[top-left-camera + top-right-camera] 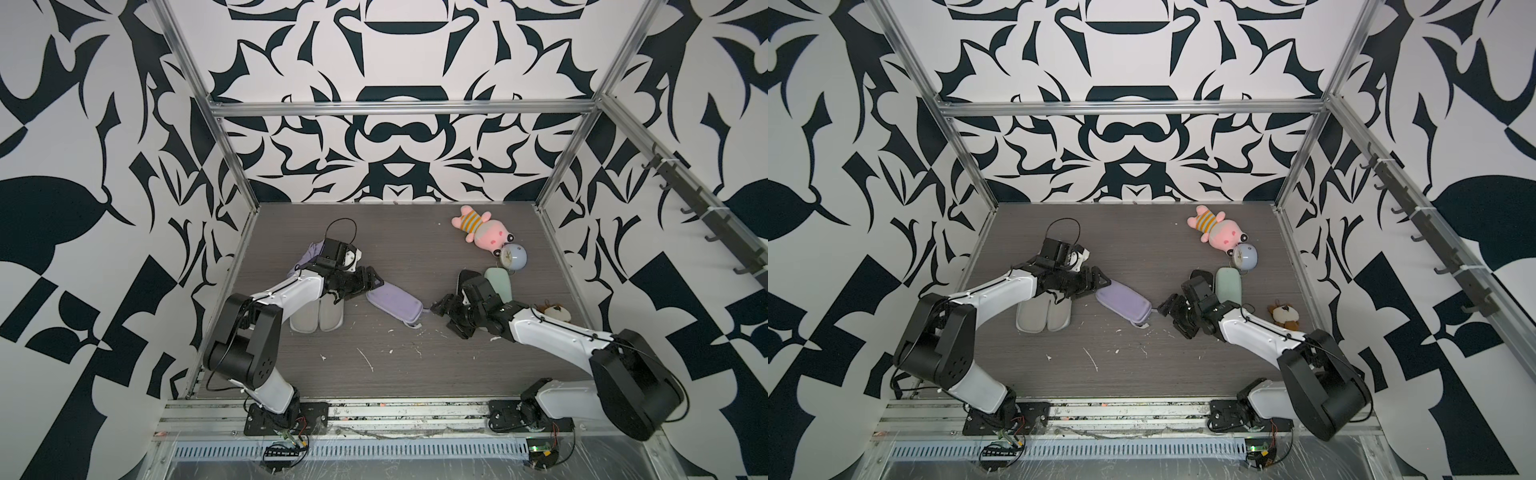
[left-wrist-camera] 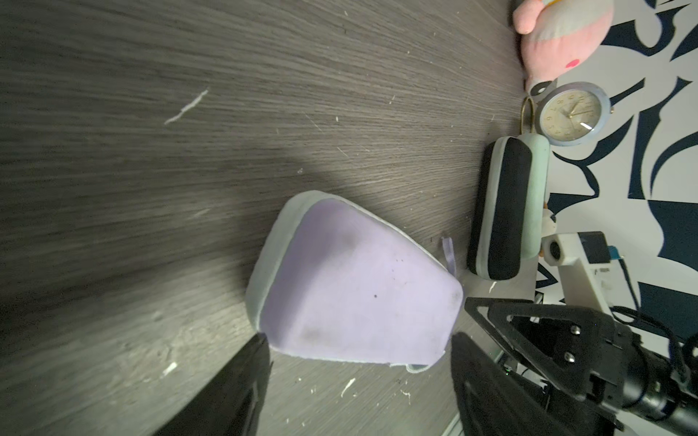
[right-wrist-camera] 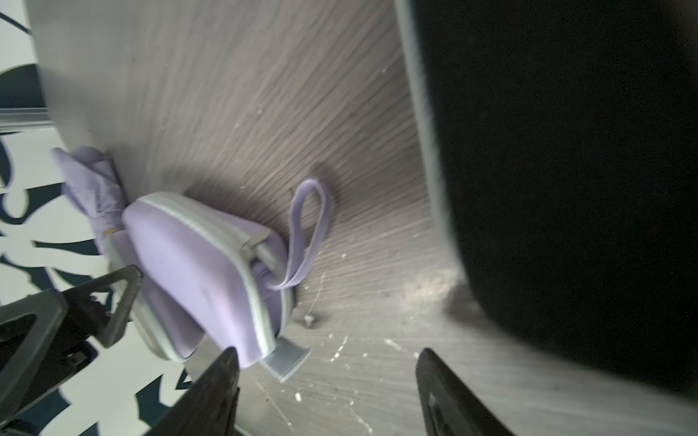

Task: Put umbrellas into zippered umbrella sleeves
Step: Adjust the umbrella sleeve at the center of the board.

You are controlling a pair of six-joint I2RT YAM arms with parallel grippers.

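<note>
A closed lilac sleeve [image 1: 392,305] [image 1: 1123,305] lies mid-table between my two grippers. My left gripper [image 1: 365,282] [image 2: 359,351] is open, its fingers either side of the sleeve's [image 2: 355,287] near end without gripping it. My right gripper [image 1: 442,309] [image 3: 328,362] is also open and empty. It sits just off the other end, by the grey zip pull [image 3: 287,358] and the strap loop [image 3: 306,226]. An open sleeve [image 1: 318,318] shows grey lining under the left arm. A lilac umbrella [image 1: 309,255] [image 3: 87,181] lies behind that arm. A black sleeve [image 1: 467,278] and a mint sleeve [image 1: 498,282] lie side by side behind the right wrist.
A pink plush toy [image 1: 484,230] and a round pale-blue clock [image 1: 513,255] sit at the back right. A small brown plush [image 1: 555,311] lies by the right wall. White scraps dot the grey wood table [image 1: 374,374]. Patterned walls enclose three sides.
</note>
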